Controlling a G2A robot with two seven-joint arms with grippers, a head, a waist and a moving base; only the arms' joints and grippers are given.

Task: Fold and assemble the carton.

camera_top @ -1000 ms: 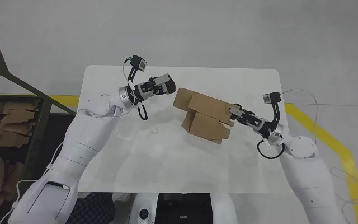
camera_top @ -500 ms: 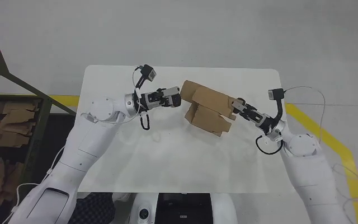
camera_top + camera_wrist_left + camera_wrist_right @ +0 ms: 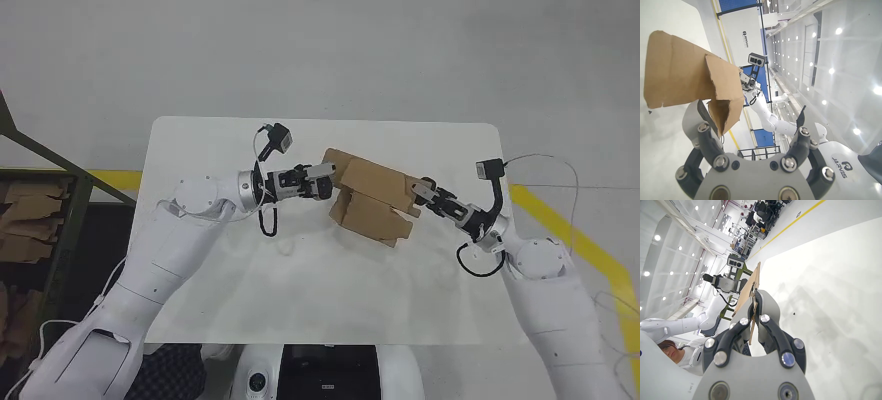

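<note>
Nearest the robot lies a bare white stretch of the table (image 3: 300, 300). Past it, over the table's middle and a little toward its far half, hangs the brown carton (image 3: 375, 200). It is a part-opened cardboard sleeve, tilted, with loose flaps at its ends. Whether any corner rests on the table I cannot tell.

The right claw (image 3: 416, 192) sits at the carton's right end, clamped on a flap. In the right wrist view this claw (image 3: 754, 293) pinches the carton (image 3: 745, 291) edge-on between both pads, and the thin sheet runs away from it above the table (image 3: 829, 285).

The left claw (image 3: 328, 186) is at the carton's left end. In the left wrist view this claw (image 3: 751, 105) stands wide apart and grips nothing. The carton (image 3: 677, 72) shows its open end there, with a lower corner hanging just in front of one finger (image 3: 703, 113). The other finger is well apart from the cardboard. At the carton's far end in that view is the right claw (image 3: 746, 83).

Beyond the table's right side a yellow line (image 3: 545, 215) crosses the floor. Off its left side lie flat cardboard pieces (image 3: 30, 210).
</note>
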